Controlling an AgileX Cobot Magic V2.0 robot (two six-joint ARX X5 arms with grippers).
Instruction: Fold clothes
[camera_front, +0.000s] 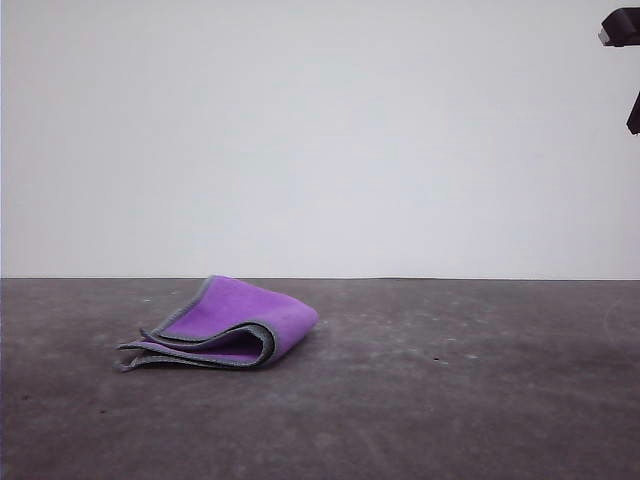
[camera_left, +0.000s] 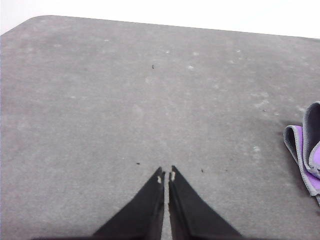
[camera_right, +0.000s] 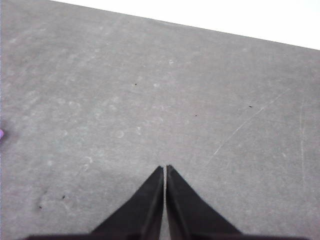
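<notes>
Front view: cloth (camera_front: 235, 325) sits folded over, purple out, lower left of centre on the tabletop (camera_front: 450, 400), so folding looks basically done. Left wrist view: fingers (camera_left: 166, 175) pressed together, empty. Right wrist view: fingers (camera_right: 165, 169) likewise.

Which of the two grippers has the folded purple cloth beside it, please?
The left gripper: its wrist view shows the cloth at the edge of the picture, clear of the shut fingers. The right gripper, also shut, has bare grey table ahead.
</notes>
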